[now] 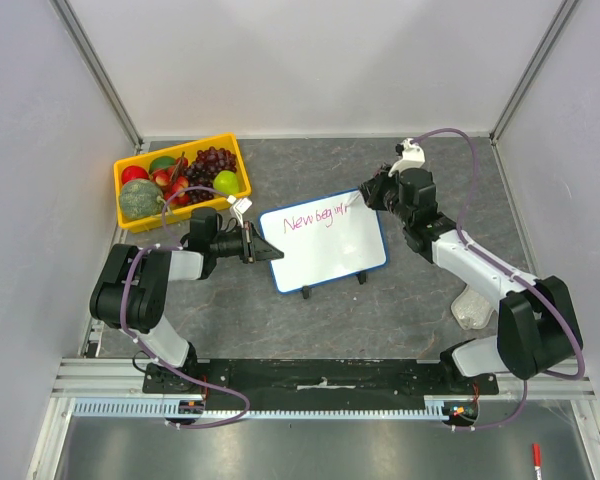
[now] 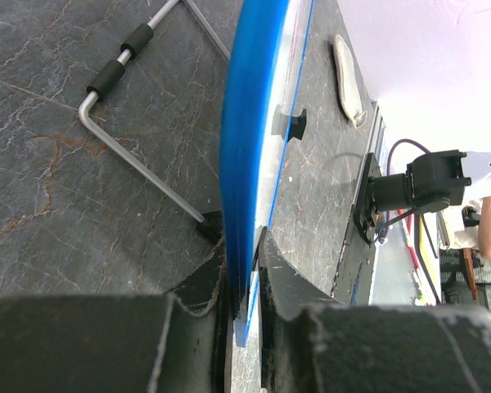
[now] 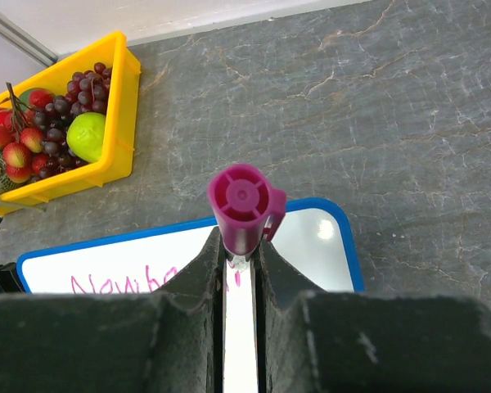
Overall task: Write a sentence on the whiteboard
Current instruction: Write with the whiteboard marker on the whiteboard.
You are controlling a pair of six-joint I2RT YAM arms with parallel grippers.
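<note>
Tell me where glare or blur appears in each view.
Top external: even light, the whiteboard sharp. Left wrist: the board's edge at the left gripper blurred, far wall overexposed. Right wrist: glare spot on the board beside the marker; right gripper out of focus.

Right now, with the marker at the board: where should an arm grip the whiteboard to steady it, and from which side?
The left short edge of the whiteboard, approached from the left, jaws closing front-to-back over the thin blue frame. The left gripper grips there now. That edge is clear of the sentence and of the marker the right gripper holds at upper right.
</note>
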